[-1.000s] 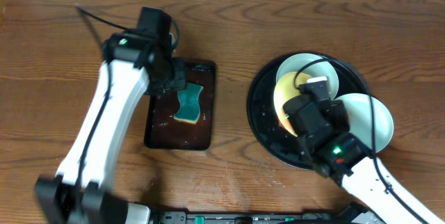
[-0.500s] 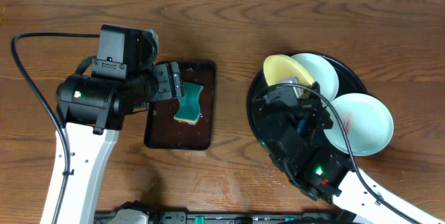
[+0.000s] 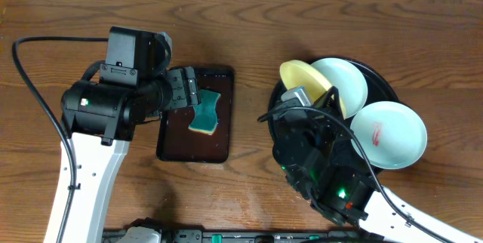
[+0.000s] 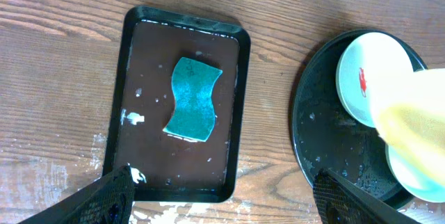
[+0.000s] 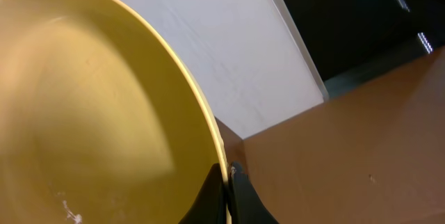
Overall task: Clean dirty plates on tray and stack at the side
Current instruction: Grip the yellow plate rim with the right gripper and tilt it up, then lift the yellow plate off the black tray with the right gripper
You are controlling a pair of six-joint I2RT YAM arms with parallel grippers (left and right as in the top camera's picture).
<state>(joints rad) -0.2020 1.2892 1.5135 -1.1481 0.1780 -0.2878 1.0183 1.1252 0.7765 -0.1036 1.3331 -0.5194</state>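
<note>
1. The yellow plate [image 3: 306, 82] is up in the air, tipped on its edge, over the left part of the black tray [image 3: 285, 143].
2. Your right gripper [image 5: 226, 182] pinches the plate's rim tight.
3. One mint plate [image 3: 346, 81] lies flat at the far side of the tray. Another mint plate [image 3: 389, 133], at the right, has a red smear [image 3: 379, 130].
4. Your left gripper [image 3: 183, 89] has its jaws spread wide and holds nothing.
5. The sponge [image 4: 192, 99] lies in the brown tray [image 4: 139, 78], just right of those jaws and well left of the plate. Its long side runs far to near.
6. The left arm is nearer, so I think it should grab the sponge across its thin middle.
</note>
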